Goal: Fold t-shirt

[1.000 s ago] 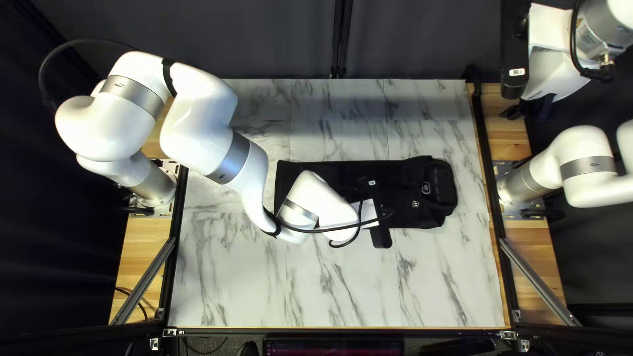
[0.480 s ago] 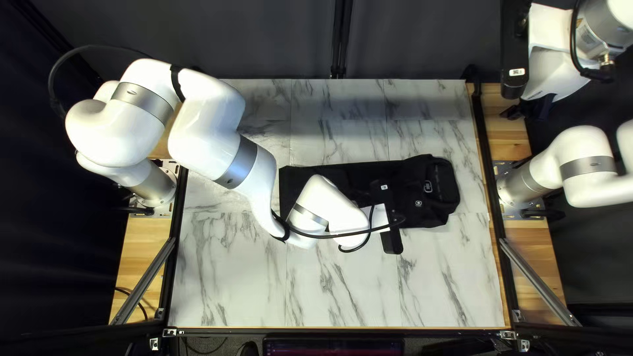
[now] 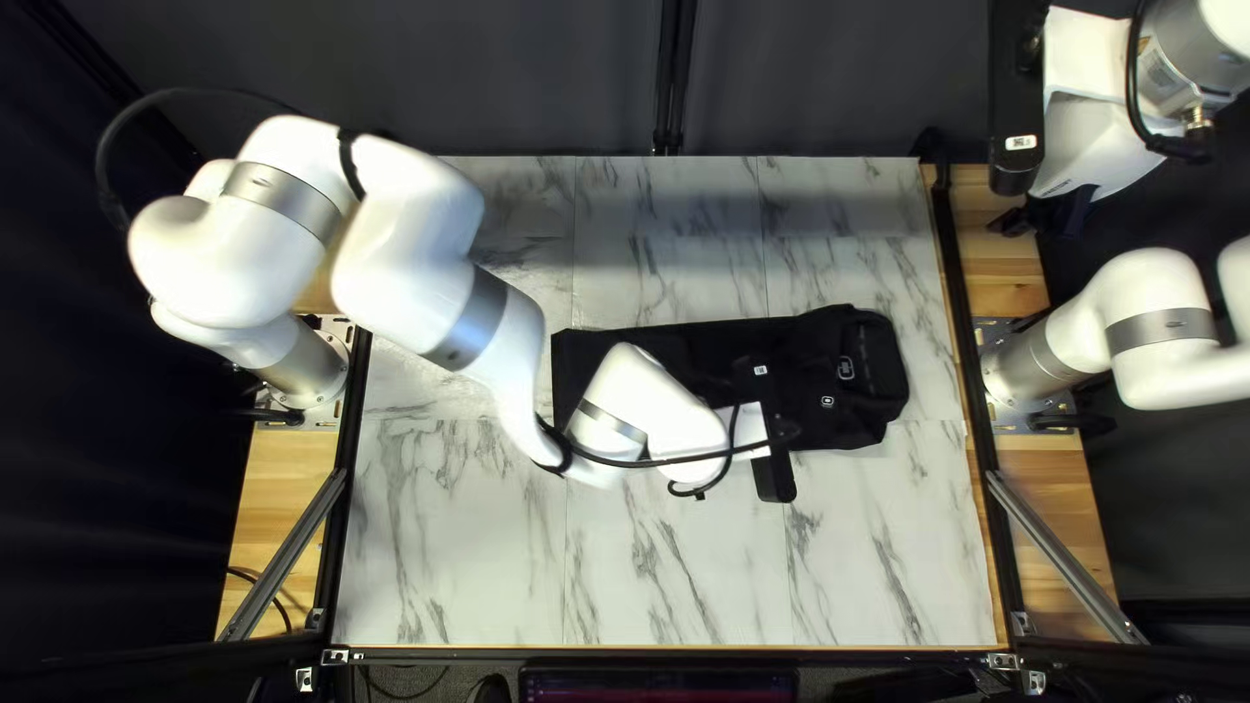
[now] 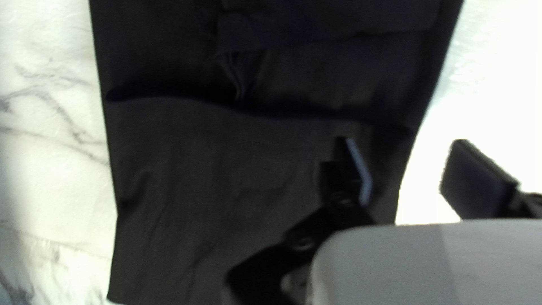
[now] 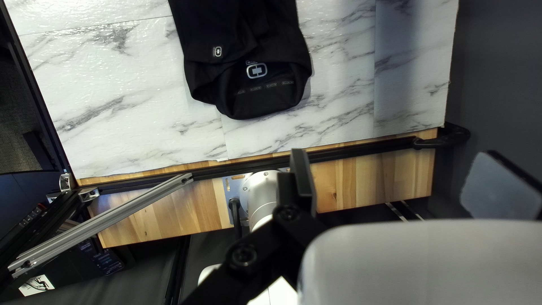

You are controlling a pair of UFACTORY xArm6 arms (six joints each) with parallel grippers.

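The black t-shirt (image 3: 860,378) lies as a long narrow strip across the middle of the table, its collar end at the right of the top left view. Over its near long edge is my left gripper (image 3: 774,469), fingertips hidden there. In the left wrist view, my left gripper (image 4: 403,172) stands open, one finger above the t-shirt (image 4: 226,169), the other above bare table beside it. My right gripper (image 3: 1042,215) is raised at the far right corner; in the right wrist view my right gripper (image 5: 395,183) is open and empty, with the t-shirt (image 5: 259,101) far ahead.
My left arm stretches across the left half of the marble-patterned table (image 3: 456,547). A black rail (image 3: 970,352) and wooden ledge (image 3: 1048,508) run along the table's right side. Silver struts (image 3: 280,553) slant across both near corners. A dark curtain (image 3: 807,78) hangs behind.
My left gripper has moved a little to the right of the top left view and slightly toward the near edge. The t-shirt has shifted slightly to the right too. My right arm has stayed still.
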